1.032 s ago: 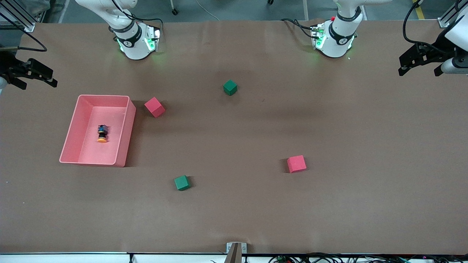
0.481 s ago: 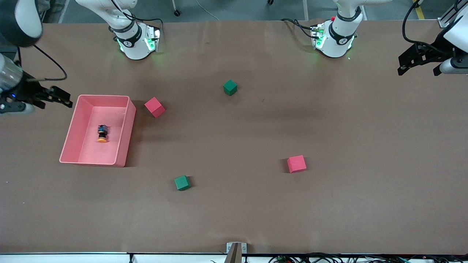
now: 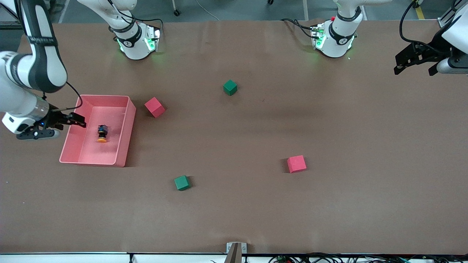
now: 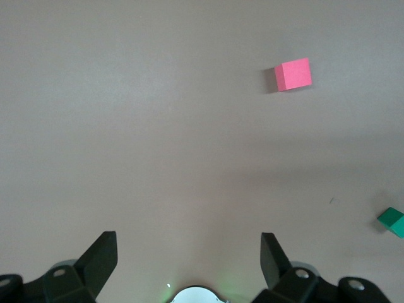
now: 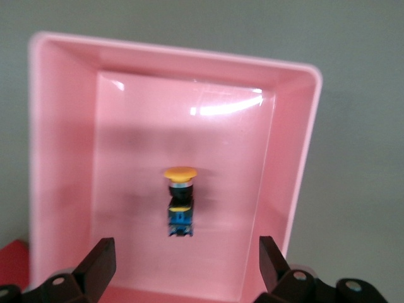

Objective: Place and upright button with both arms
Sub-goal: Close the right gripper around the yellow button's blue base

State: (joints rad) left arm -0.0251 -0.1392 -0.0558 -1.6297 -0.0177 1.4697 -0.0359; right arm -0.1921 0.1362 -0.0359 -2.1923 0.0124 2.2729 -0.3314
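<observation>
Now the right tool [image 3: 78,121], fingers wide over the pink plastic tray [image 3: 123,137], should centre on the orange-capped black-and-blue button [image 3: 102,133] lying sideways, while the left tool [image 3: 415,64] waits spread wide at the surface's edge.

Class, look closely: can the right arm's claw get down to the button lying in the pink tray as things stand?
Probably yes: the right claw hangs open over the pink tray, and the button lies alone inside with nothing covering it.
</observation>
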